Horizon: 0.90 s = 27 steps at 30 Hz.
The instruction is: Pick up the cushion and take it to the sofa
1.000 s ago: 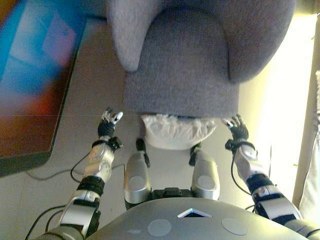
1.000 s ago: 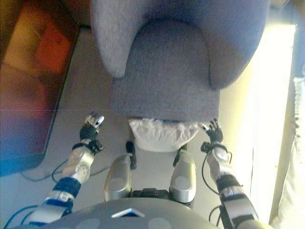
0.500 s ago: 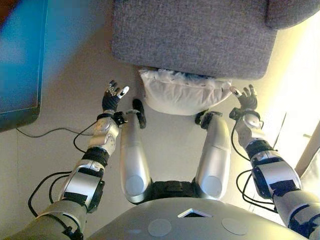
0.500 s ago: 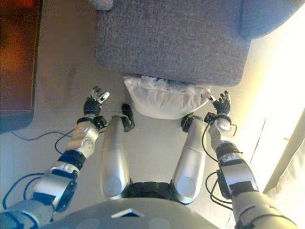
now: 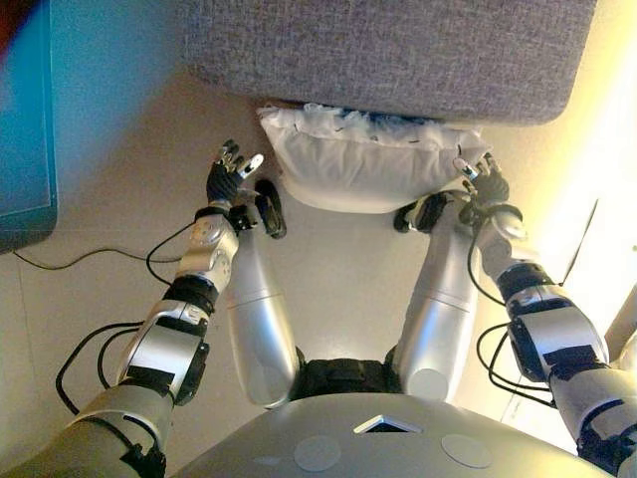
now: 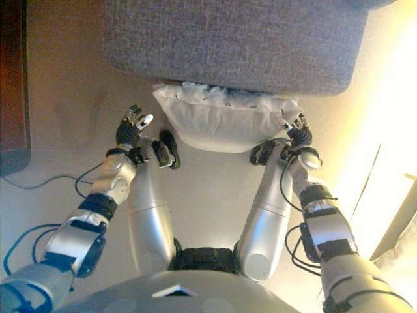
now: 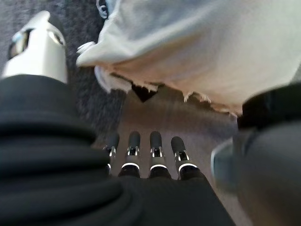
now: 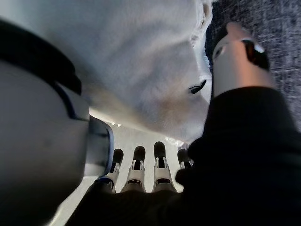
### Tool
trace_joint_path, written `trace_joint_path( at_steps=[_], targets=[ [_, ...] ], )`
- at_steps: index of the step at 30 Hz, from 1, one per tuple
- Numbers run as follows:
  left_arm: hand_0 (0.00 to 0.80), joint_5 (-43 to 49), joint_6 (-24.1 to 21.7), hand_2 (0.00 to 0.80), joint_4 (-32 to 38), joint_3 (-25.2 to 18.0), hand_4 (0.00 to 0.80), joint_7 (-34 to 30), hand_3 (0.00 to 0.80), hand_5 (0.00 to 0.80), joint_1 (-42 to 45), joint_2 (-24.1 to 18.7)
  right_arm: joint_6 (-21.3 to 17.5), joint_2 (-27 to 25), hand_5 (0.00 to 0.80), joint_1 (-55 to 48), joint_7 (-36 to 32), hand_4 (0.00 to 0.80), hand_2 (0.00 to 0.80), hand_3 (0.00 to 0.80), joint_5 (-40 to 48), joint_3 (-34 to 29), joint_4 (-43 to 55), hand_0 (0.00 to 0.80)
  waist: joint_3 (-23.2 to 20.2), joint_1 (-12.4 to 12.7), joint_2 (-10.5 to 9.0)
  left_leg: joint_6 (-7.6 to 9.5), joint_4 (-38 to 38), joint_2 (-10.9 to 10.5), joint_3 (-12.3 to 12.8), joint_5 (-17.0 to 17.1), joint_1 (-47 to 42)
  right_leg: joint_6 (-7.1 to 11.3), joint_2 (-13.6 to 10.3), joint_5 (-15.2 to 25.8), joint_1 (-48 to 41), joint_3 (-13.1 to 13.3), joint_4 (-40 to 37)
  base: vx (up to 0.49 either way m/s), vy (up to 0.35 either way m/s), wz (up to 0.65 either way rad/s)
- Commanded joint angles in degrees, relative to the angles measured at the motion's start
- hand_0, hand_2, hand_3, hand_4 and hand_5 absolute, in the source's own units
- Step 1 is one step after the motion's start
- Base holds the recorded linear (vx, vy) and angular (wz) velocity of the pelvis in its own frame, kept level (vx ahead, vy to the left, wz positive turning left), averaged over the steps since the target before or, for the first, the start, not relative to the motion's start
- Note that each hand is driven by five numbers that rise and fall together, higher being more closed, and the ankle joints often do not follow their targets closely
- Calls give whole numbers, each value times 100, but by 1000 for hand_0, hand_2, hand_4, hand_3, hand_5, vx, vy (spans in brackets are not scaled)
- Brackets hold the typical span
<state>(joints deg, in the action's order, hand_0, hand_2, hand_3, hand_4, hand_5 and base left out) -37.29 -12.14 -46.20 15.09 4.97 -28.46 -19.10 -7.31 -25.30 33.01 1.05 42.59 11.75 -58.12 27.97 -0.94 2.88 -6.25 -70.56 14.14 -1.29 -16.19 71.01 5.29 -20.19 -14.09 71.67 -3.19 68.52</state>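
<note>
A white cushion [image 5: 368,169] lies on the floor, pressed against the front of the grey sofa [image 5: 398,50]. My left hand [image 5: 227,177] is open a short way off the cushion's left end, with its straight fingers [image 7: 141,150] above the floor and the cushion [image 7: 207,47] beside them. My right hand [image 5: 478,181] is open at the cushion's right end; its thumb rests against the cloth and its fingers [image 8: 136,165] are beside the cushion's edge [image 8: 131,56].
A dark flat panel [image 5: 25,119] lies on the floor at the far left. Strong light falls on the floor along the right side [image 5: 597,199]. Bare beige floor [image 5: 119,179] shows left of the cushion.
The view has dropped lower and closer to the floor, so the sofa now fills the top edge. Both hands have come closer to the cushion's ends, and the right one now touches it.
</note>
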Motion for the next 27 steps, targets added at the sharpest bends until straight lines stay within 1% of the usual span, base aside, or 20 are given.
trace_joint_path(
  at_steps=[1,5,8,11,14,18,22,23,24,25,26,27],
  targets=[
    [0,-170,127,0,-40,211,0,-84,0,0,15,-59,271,152,0,-279,-483,0,0,0,80,192,237,0,-200,-114,14,179,-196,-28,80,-301,140,127,-14,188,-40,461,-68,47,8,0],
    [0,-222,374,0,-70,301,0,-79,0,0,-113,-37,418,150,0,-187,-681,0,0,0,-178,432,223,0,-168,-144,26,170,-323,-14,65,-290,271,151,-21,218,102,540,25,51,25,0],
    [0,-127,569,0,-198,353,0,90,0,0,-248,-4,479,198,0,-12,-647,0,0,0,-188,566,139,0,-181,-152,35,174,-447,12,74,-303,362,157,-16,201,200,593,153,56,19,-2],
    [0,-153,801,0,-389,407,0,77,0,0,-458,23,607,234,0,246,-618,0,0,0,-122,632,2,0,-179,-169,57,177,-561,54,84,-316,476,156,-1,160,317,649,284,25,29,-4],
    [0,-189,882,0,-527,500,0,-33,0,0,-694,59,713,234,0,506,-733,0,0,0,-273,734,-89,0,-132,-190,80,181,-607,61,91,-328,541,149,18,134,391,687,340,2,21,-3],
    [0,-130,1039,0,-611,654,0,69,0,0,-1028,-14,780,216,0,756,-767,0,0,0,-496,988,-98,0,-85,-203,75,161,-633,42,87,-309,619,144,31,160,460,710,337,-4,3,2],
    [0,-126,1198,0,-719,710,0,205,0,0,-1317,-60,808,208,0,973,-845,0,0,0,-422,1146,-75,0,-56,-213,37,138,-677,54,59,-296,685,153,23,188,516,716,347,0,-9,2],
    [0,-141,1212,0,-757,710,0,191,0,0,-1373,-68,812,212,56,1017,-834,56,56,56,-426,1171,-64,56,-50,-217,28,127,-688,62,52,-293,704,155,18,198,534,721,348,0,0,0],
    [0,-187,1239,0,-780,722,0,198,0,0,-1448,-73,819,238,329,1066,-793,329,329,329,-452,1208,-42,329,-36,-223,17,118,-697,71,41,-283,725,158,20,211,560,723,356,0,0,0],
    [0,-223,1254,0,-808,734,0,159,0,0,-1502,-68,835,254,502,1105,-798,502,502,502,-484,1236,-35,502,-30,-230,9,116,-706,73,33,-283,731,162,21,223,566,727,352,0,0,0],
    [0,-224,1253,0,-810,734,0,158,0,0,-1504,-68,835,254,502,1106,-798,502,502,502,-484,1236,-36,502,-28,-230,9,116,-706,73,33,-283,731,162,21,223,566,727,352,0,0,0],
    [0,-131,1214,0,-826,753,0,32,0,0,-1572,-47,843,290,800,1168,-786,800,800,800,-529,1273,-28,800,-8,-232,1,108,-718,73,17,-273,752,167,16,246,586,736,348,0,0,0]
  ],
)
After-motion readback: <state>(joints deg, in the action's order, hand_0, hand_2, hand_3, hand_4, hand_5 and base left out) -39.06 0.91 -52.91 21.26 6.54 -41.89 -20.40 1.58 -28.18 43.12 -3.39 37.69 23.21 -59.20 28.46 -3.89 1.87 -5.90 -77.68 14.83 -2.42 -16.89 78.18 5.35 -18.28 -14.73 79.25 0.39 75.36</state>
